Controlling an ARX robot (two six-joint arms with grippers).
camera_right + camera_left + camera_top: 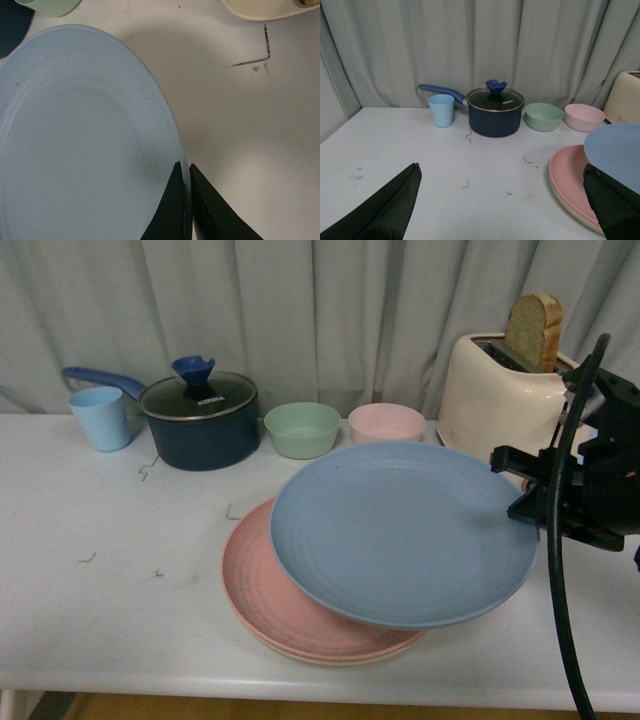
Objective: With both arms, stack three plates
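Note:
The blue plate (400, 535) is held tilted above the pink plate (262, 590) and overlaps its right part. A thin beige rim (576, 214) shows under the pink plate, which lies on the white table. My right gripper (522, 490) is shut on the blue plate's right rim. In the right wrist view its fingertips (184, 167) pinch the edge of the blue plate (85, 135). My left gripper (501, 167) is open and empty, well above the table to the left of the pink plate (570, 175) and the blue plate (617, 150). It is out of the front view.
Along the back by the curtain stand a light blue cup (100, 417), a dark blue lidded pot (200, 420), a green bowl (302, 429), a pink bowl (387, 423) and a cream toaster (495, 390) with bread. The table's front edge (300, 690) runs close below the plates.

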